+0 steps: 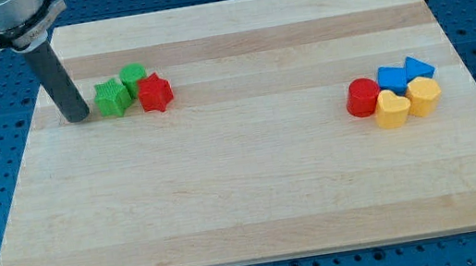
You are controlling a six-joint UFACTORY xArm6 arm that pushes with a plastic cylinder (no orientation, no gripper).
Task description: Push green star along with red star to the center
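A pale wooden board (256, 196) lies on a blue perforated bench. The arm enters from the far left corner, its dark rod leaning slightly, and my tip (79, 117) rests on the board just left of the green star (112, 97), holding nothing. Behind that star sits a green block (132, 76); the red star (155, 93) touches that block. Well apart at right cluster a red cylinder (363, 98), two blue blocks (405, 72) and two yellow blocks (406, 103).

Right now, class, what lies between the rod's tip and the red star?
In the camera view, the green star sits between my tip and the red star, with another green block just behind.
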